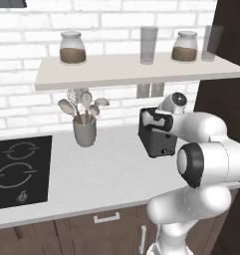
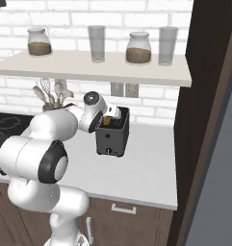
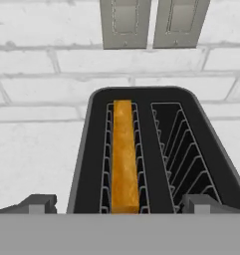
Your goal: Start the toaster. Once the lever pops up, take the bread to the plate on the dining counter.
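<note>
The dark grey toaster (image 1: 159,144) (image 2: 112,137) (image 3: 86,164) stands on the pale worktop against the white brick wall. The bread (image 3: 124,154), golden-brown, stands on edge in its left slot in the hand view. The right slot holds nothing. My gripper (image 1: 154,119) (image 2: 112,114) (image 3: 120,204) hovers just above the toaster's top, open, with the left fingertip off the toaster's left side, the right one over its right slot and nothing between them. The plate and the dining counter are out of view.
A grey utensil holder (image 1: 84,130) (image 2: 52,98) stands left of the toaster, and a black hob (image 1: 19,172) lies further left. A shelf (image 1: 136,69) with jars and glasses hangs above. Two wall sockets (image 3: 154,22) sit behind the toaster. A dark tall cabinet (image 2: 209,120) bounds the right.
</note>
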Motion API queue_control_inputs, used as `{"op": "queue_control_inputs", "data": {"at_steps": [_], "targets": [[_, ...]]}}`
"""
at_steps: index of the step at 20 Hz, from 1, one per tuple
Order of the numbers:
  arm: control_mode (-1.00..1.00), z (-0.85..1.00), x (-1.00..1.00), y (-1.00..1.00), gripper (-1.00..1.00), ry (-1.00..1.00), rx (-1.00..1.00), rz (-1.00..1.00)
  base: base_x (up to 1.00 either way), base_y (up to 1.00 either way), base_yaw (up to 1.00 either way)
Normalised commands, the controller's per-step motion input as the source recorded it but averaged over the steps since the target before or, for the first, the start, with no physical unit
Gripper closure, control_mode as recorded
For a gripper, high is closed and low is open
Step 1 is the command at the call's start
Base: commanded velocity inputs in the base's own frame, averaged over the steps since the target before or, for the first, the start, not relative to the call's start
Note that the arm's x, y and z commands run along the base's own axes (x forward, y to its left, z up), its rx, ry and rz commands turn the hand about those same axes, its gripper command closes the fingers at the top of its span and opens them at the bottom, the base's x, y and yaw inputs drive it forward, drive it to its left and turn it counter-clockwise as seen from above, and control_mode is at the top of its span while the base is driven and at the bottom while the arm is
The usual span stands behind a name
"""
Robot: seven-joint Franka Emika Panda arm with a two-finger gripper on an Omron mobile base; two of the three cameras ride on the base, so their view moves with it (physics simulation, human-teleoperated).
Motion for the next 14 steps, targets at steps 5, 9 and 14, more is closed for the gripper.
{"op": "queue_control_inputs", "data": {"at_steps": [5,9,14], "targets": [[-1.00,-0.03,0.30,0.00,-1.00,0.04,0.00,0.00,0.00,0.00,0.00],[-1.00,-0.09,0.08,0.00,-1.00,0.09,0.00,0.00,0.00,0.00,0.00],[-1.00,-0.08,0.00,-0.01,-1.00,0.10,0.00,0.00,0.00,0.00,0.00]]}}
